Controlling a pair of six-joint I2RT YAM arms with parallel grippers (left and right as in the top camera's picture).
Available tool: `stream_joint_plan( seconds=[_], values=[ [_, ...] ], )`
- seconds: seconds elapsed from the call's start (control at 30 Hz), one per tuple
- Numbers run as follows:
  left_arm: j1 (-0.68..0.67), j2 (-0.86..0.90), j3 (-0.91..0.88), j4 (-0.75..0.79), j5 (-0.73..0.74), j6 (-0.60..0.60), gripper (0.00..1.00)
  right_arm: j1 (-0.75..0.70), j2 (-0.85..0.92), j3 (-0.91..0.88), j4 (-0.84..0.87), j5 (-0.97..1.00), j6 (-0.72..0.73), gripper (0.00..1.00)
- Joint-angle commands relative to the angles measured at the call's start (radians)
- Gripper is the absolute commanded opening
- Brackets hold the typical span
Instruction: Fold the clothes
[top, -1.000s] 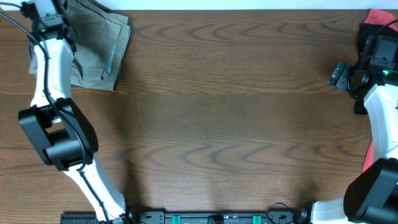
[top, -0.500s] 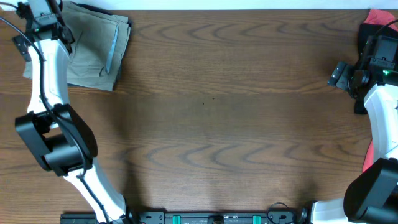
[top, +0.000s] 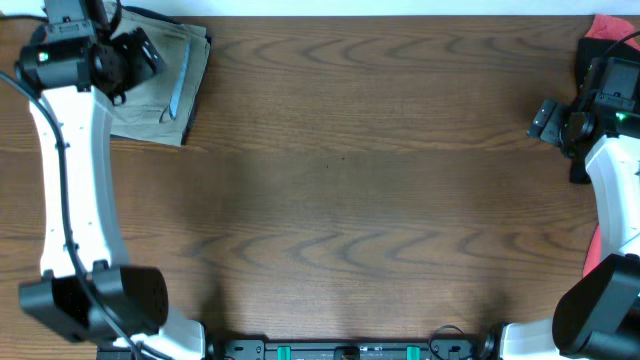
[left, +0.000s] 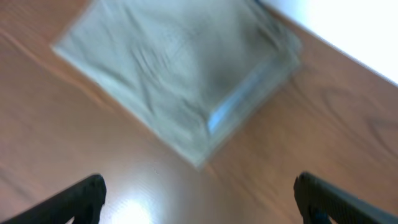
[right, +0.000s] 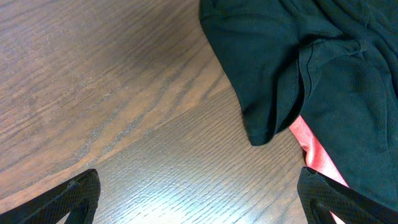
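The shorts (top: 165, 95) lie on the table (top: 350, 200) at its far-left corner, folded into a flat, roughly rectangular stack with one side close to the table's far edge. The left gripper (top: 140, 55) hangs over the same corner, above the far part of the stack; it does not touch the cloth. The left wrist view is blurred. It shows the jaws of the left gripper (left: 199, 182) spread wide and empty, with the shorts (left: 180, 74) on the table ahead of the fingers (left: 87, 196) and apart from them. The right gripper (top: 545, 120) is near the table's right edge, toward the far side. In the right wrist view its jaws are also spread wide and empty over bare table. A dark garment (right: 298, 62) lies on the table ahead of the right gripper (right: 199, 174), and a red cloth (right: 314, 149) shows under the garment's edge.
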Motion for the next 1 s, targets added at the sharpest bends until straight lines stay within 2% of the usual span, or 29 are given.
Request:
stream_joint_plan(
  seconds=[0.0, 0.27, 0.43, 0.63, 0.97],
  values=[
    [-0.05, -0.1, -0.075, -0.037, 0.074, -0.043, 0.98, -0.008, -0.01, 0.006, -0.001, 0.011, -0.003, 0.99],
    [-0.258, -0.441, -0.517, 0.084, 0.073, -0.043, 0.98, -0.008, -0.01, 0.006, -0.001, 0.011, -0.003, 0.99],
    [-0.357, -0.583, -0.705, 0.041, 0.082, -0.071, 0.98, -0.008, -0.01, 0.006, -0.001, 0.011, -0.003, 0.99],
    [-0.399, -0.607, -0.768, -0.029, 0.081, -0.106, 0.98, -0.008, -0.01, 0.006, -0.001, 0.011, -0.003, 0.99],
    [-0.399, -0.6, -0.768, -0.03, 0.081, -0.106, 0.98, -0.008, -0.01, 0.006, -0.001, 0.011, -0.003, 0.99]
  ],
)
